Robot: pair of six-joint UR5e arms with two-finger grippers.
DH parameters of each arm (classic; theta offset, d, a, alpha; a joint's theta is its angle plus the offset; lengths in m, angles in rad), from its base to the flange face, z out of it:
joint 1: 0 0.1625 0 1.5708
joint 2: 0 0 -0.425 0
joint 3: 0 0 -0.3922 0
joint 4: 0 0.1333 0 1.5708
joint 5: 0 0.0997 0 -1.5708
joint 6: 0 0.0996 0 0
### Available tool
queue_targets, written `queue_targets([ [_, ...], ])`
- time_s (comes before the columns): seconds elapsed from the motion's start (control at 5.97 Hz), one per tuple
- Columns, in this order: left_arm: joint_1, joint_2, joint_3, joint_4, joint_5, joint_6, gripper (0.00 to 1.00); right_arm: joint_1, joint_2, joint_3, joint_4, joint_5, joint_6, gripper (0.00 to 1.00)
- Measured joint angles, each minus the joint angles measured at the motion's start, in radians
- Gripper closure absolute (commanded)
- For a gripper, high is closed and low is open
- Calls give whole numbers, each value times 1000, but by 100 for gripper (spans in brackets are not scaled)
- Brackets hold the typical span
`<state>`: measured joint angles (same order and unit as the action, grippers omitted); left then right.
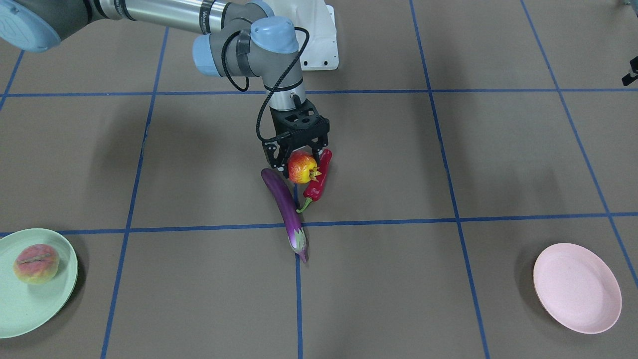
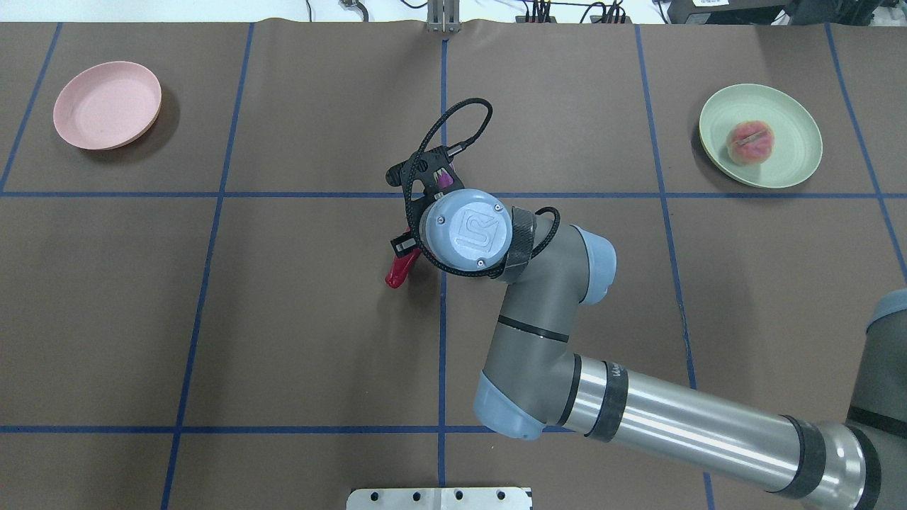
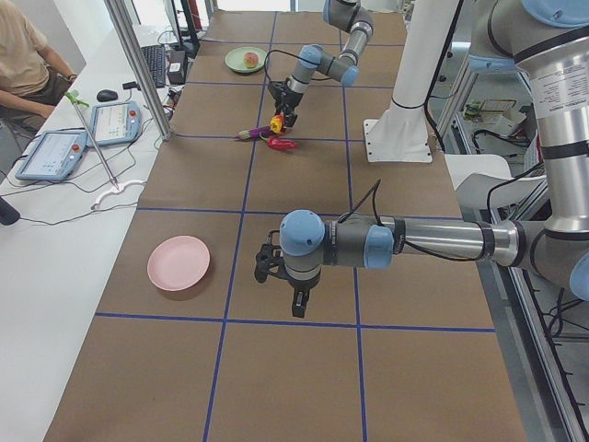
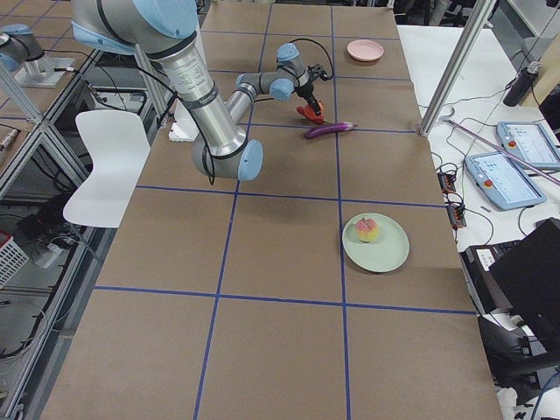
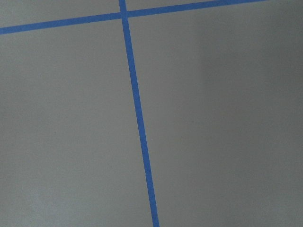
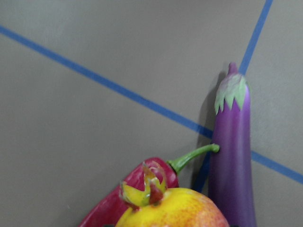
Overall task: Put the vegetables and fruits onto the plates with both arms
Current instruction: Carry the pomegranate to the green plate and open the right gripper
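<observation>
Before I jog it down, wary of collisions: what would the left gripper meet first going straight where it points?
Only the table: the left gripper points down, and its wrist view shows just brown surface crossed by blue tape. The pink plate lies off to one side.

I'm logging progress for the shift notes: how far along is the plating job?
Done: the peach sits on the green plate. In hand: the right gripper is closed on the pomegranate. Left: the eggplant and chili lie on the table, and the pink plate holds nothing.
</observation>
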<state>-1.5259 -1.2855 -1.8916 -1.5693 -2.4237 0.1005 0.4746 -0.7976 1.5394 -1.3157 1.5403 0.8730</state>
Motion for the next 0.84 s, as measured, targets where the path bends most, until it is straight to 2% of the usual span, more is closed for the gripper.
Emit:
queue_targets([
  [0.33,0,-1,-2,0,-1,-1,0,152,-76,9,-1,100,64,100],
  [0.67,4,-2,-2,0,-11,0,0,392,-192,3,-3,331,19,100],
  [0.84,10,-3,-1,0,-13,0,0,523,-249,-19,-2,460,-110,100],
])
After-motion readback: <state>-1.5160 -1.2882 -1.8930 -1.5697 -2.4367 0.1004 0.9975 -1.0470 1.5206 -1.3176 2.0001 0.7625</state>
